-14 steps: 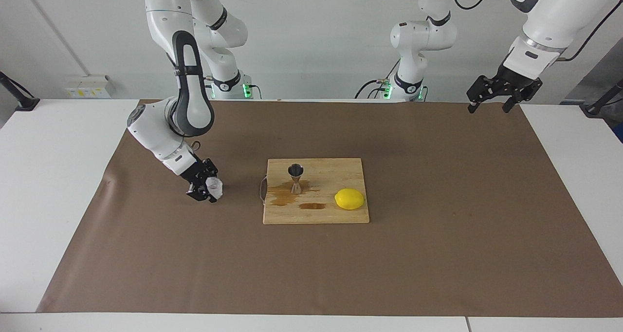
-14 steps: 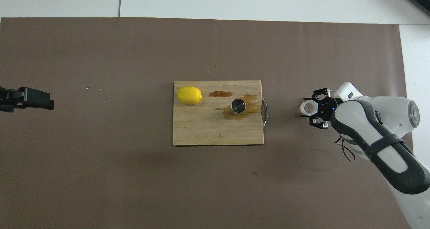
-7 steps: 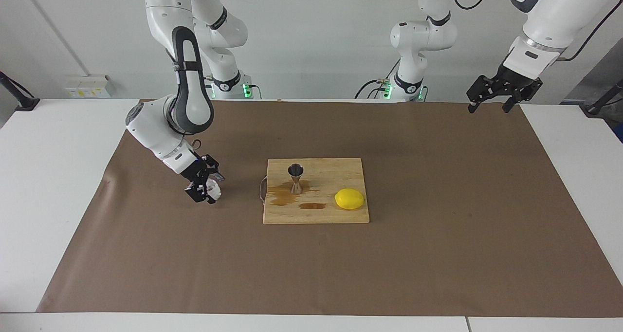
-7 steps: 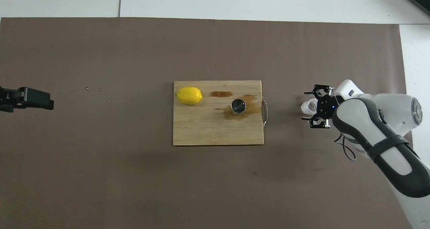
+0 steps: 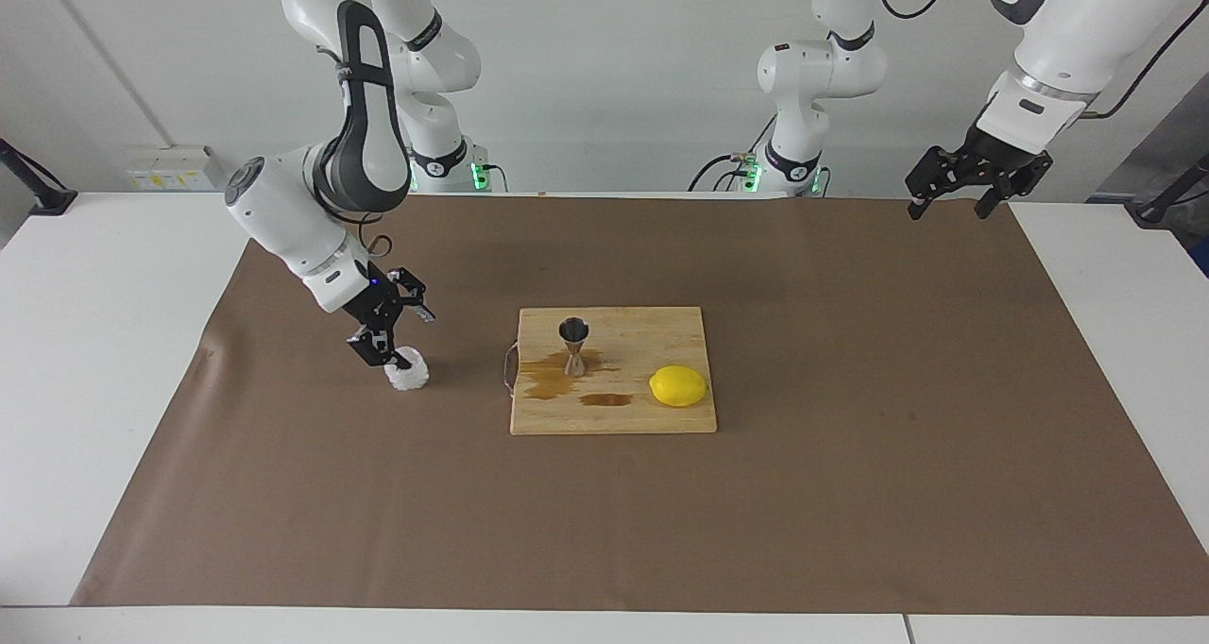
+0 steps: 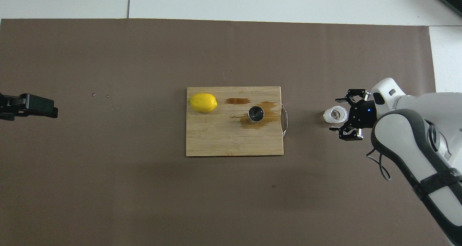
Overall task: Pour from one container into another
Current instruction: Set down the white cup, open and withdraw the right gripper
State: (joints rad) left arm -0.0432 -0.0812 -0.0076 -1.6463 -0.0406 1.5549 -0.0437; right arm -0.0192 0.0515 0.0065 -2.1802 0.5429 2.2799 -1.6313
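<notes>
The small whitish translucent cup [image 5: 408,373] stands on the brown mat beside the cutting board's handle, toward the right arm's end of the table; it also shows in the overhead view [image 6: 334,115]. My right gripper [image 5: 390,330] is open and empty, raised just above the cup and apart from it; in the overhead view [image 6: 345,114] its fingers spread on either side of the cup. The steel jigger [image 5: 573,343] stands upright on the board [image 5: 614,419], dark inside from above [image 6: 256,113]. My left gripper [image 5: 956,198] is open, waiting in the air at its end of the table [image 6: 34,107].
A yellow lemon [image 5: 678,385] lies on the board [image 6: 216,141], toward the left arm's end [image 6: 203,102]. Brown wet stains [image 6: 252,122] spread around the jigger's foot. A metal handle [image 6: 285,118] sticks out of the board toward the cup.
My right gripper has let go of the cup, opened, and risen back toward its arm's base. The cup now stands alone on the mat. The left arm has not moved.
</notes>
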